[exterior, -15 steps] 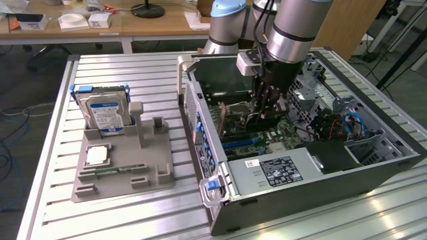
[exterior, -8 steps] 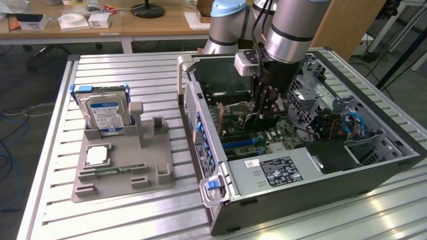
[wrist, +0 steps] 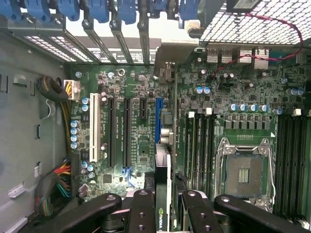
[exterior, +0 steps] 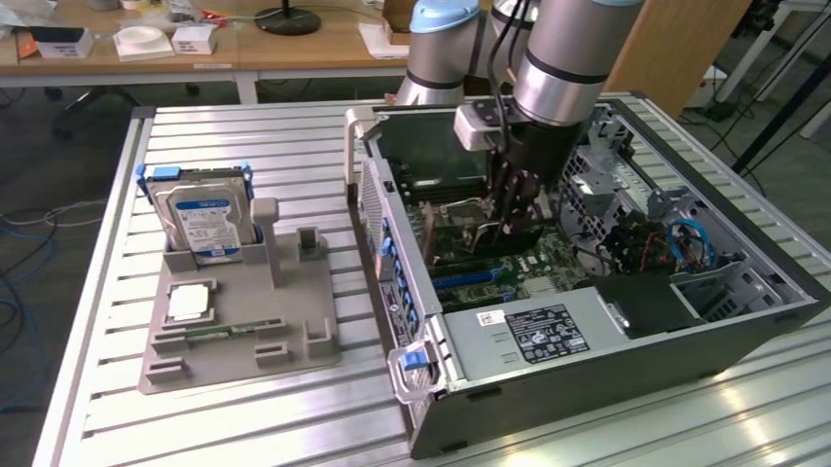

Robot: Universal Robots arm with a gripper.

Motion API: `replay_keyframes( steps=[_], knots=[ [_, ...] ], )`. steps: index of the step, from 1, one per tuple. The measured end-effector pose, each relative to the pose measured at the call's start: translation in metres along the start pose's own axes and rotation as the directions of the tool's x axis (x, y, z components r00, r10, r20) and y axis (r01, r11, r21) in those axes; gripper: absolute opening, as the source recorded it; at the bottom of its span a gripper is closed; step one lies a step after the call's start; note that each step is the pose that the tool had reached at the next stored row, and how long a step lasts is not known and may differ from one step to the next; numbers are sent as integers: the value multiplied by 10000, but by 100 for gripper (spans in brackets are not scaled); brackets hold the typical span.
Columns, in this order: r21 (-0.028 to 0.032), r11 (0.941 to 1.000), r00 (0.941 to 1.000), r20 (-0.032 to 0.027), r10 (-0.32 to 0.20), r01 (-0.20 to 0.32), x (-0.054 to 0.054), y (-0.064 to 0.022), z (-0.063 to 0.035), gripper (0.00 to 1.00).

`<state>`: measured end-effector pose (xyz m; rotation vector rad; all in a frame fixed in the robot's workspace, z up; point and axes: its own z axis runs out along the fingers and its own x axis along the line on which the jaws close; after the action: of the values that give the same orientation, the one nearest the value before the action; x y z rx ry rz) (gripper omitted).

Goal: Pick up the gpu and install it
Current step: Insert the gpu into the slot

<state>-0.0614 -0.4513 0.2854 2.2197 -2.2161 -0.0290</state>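
My gripper (exterior: 517, 209) reaches down inside the open computer case (exterior: 429, 389) and is shut on the gpu (exterior: 509, 236), which hangs edge-on just above the motherboard (exterior: 546, 263). In the wrist view the gpu (wrist: 163, 170) is a thin upright card between my black fingers (wrist: 142, 206), with a green logo on its near edge. There the gripper (wrist: 167, 199) holds the card in line with the blue expansion slot (wrist: 158, 119), beside the black slots (wrist: 119, 128). Whether the card's edge touches the slot is hidden by the card itself.
A grey fixture tray (exterior: 234, 341) on the slatted metal table (exterior: 104, 292) holds a blue-labelled hard drive (exterior: 201, 219), a square chip (exterior: 191, 302) and a narrow green stick (exterior: 214, 333). Inside the case are the power supply (exterior: 539, 331), cable bundles (wrist: 56, 189) and the CPU socket (wrist: 243, 170).
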Motion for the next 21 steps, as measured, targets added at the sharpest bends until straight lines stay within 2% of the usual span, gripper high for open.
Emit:
replay_keyframes(
  steps=[3, 11, 21],
  knots=[
    [1, 10000, 10000, -9, -5, 5, 13, 9, 12, 26],
    [-1, 10000, 9999, -135, -4, 4, 25, 40, 36, 26],
    [2, 10000, 9999, -129, -4, 4, 28, 43, 38, 26]
  ],
)
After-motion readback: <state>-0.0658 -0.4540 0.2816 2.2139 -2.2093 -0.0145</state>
